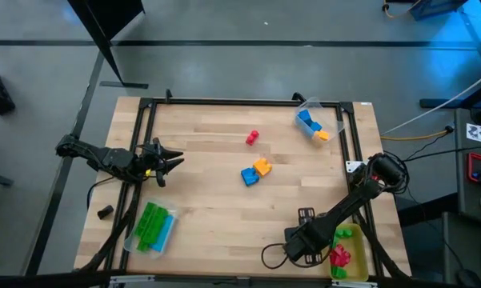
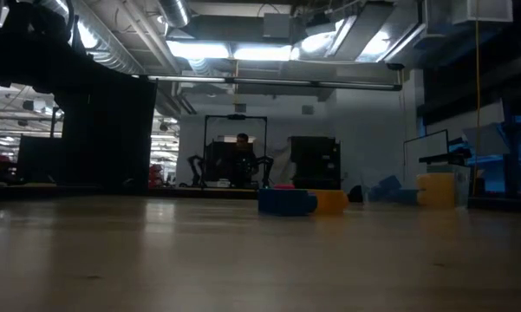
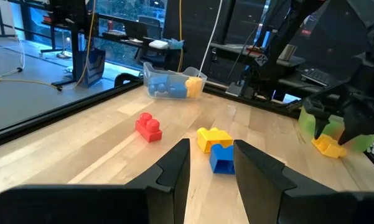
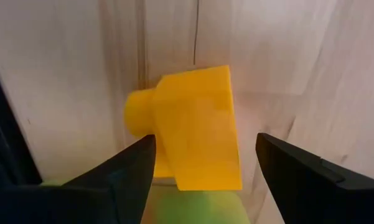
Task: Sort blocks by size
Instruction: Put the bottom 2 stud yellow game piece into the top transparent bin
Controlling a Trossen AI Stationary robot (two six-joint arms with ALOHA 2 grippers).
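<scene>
Over the desk's near right corner, the right gripper (image 4: 202, 168) is hanging open above a yellow block (image 4: 196, 127). Near the left edge, the left gripper (image 3: 211, 168) is waiting half open, holding nothing.

The dark six-joint left arm is reaching in from the table's left edge, lying low and roughly level, its two-finger left gripper (image 1: 174, 159) pointing toward the table's middle with fingers parted and nothing between them. The dark right arm is bending down at the near right corner, its right gripper (image 4: 202, 165) pointing downward, fingers spread wide apart.
</scene>
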